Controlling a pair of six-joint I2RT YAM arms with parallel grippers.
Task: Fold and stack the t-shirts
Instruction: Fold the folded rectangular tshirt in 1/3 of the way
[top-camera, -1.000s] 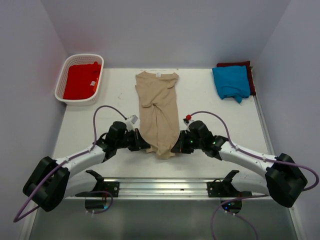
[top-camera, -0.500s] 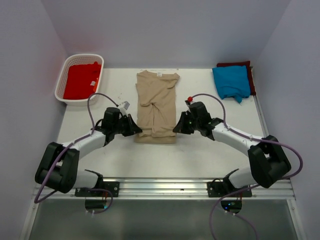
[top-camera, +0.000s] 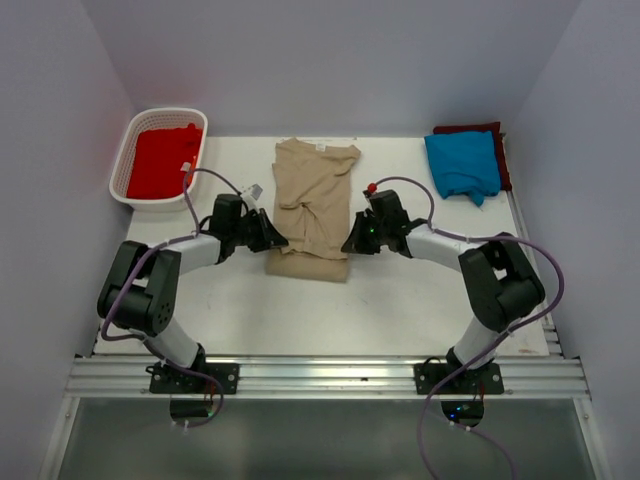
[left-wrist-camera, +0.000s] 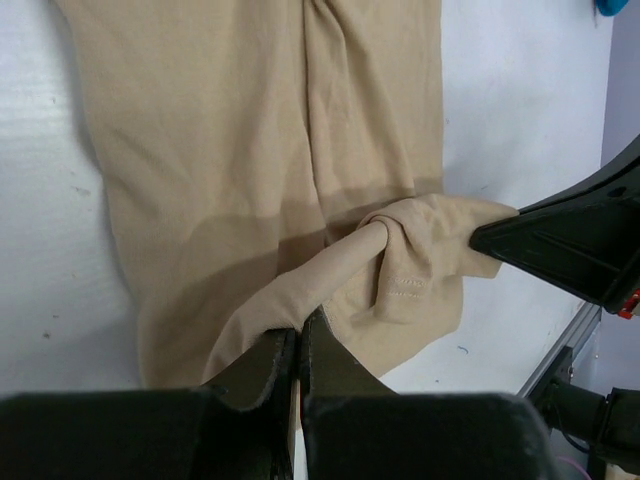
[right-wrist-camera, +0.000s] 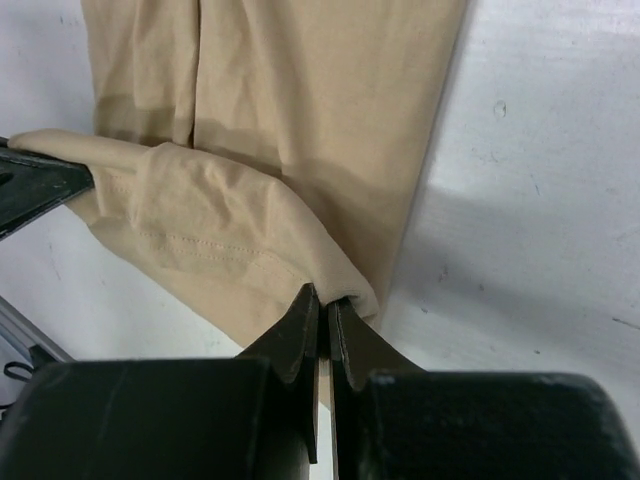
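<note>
**While both grippers pinch its hem, the tan shirt lies partly doubled over**

Where the tan cloth t-shirt (top-camera: 312, 205) lies lengthwise on the middle of the white table (top-camera: 400, 300), its collar points to the far wall. Its near end is turned back over its own body. The left gripper (top-camera: 272, 240) sits at the shirt's left edge with its jaws pressed together on a corner of the hem. The left wrist view shows that corner drawn into a thick roll of cloth (left-wrist-camera: 360, 260) running from the fingertips (left-wrist-camera: 300, 335) across the flat layer beneath. The right gripper (top-camera: 350, 243) sits at the shirt's right edge, likewise clamped on the opposite hem corner. In its wrist view the stitched hem (right-wrist-camera: 200, 245) hangs in a raised flap above the lower layer and casts a shadow on it. The two grippers face each other across the shirt.

Well to the right of the tan shirt, near the far corner, a bright blue folded t-shirt (top-camera: 462, 165) rests on top of a dark maroon t-shirt (top-camera: 470, 128). Only the maroon one's far and right edges show. Well to the left of the tan shirt stands a white plastic lattice basket (top-camera: 122, 165) with a red t-shirt (top-camera: 160, 162) inside it.
</note>
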